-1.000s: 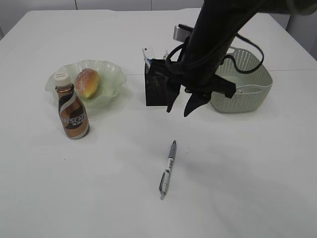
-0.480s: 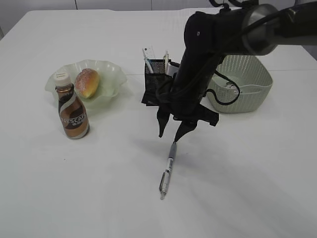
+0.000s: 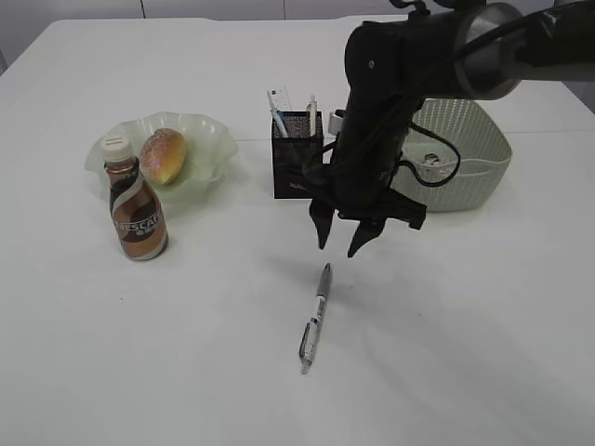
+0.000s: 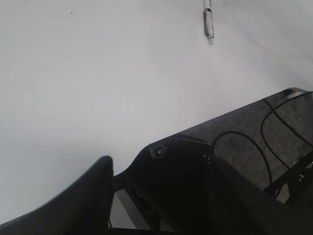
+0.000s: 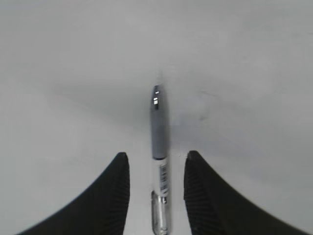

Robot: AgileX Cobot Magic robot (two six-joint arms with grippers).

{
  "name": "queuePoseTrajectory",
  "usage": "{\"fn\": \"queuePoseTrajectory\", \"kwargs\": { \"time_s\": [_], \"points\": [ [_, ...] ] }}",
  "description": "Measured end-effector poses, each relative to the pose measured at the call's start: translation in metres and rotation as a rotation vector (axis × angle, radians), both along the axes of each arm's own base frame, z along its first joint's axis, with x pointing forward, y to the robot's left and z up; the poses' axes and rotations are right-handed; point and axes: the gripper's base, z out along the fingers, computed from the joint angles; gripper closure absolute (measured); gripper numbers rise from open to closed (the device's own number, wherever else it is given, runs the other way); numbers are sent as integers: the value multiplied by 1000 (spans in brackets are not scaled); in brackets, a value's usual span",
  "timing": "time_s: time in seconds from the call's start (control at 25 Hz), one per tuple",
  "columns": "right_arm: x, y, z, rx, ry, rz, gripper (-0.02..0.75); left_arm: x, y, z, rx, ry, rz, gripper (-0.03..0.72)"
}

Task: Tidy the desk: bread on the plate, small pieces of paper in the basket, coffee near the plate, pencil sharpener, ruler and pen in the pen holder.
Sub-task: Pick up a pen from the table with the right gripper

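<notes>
A grey and clear pen (image 3: 314,319) lies flat on the white table, tip end toward the pen holder. My right gripper (image 3: 339,246) hangs open just above its far end. In the right wrist view the pen (image 5: 159,161) runs between the two fingers without touching them. The left wrist view shows the pen's (image 4: 208,22) clear end at the top edge, with my left gripper (image 4: 161,205) raised, open and empty. Bread (image 3: 164,154) rests on the green plate (image 3: 209,139), and the coffee bottle (image 3: 136,209) stands in front. A ruler (image 3: 278,100) sticks out of the black mesh pen holder (image 3: 296,153). The pencil sharpener and paper pieces are hidden.
The pale green basket (image 3: 474,158) stands behind the right arm, to the right of the pen holder. Dark floor and cables beyond the table's edge fill the lower right of the left wrist view. White tabletop surrounds the pen on all sides.
My right gripper has come down and forward from beside the pen holder to just above the pen's far end. Its opening is unchanged. The pen, bottle and bread have not moved.
</notes>
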Motion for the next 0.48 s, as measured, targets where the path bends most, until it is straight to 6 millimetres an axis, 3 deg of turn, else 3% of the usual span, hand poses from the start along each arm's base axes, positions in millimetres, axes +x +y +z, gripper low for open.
{"fn": "queuePoseTrajectory", "kwargs": {
  "time_s": [0.48],
  "points": [
    [0, -7, -3, -81, 15, -38, 426, 0, 0, 0, -1, 1, 2, 246]
  ]
}}
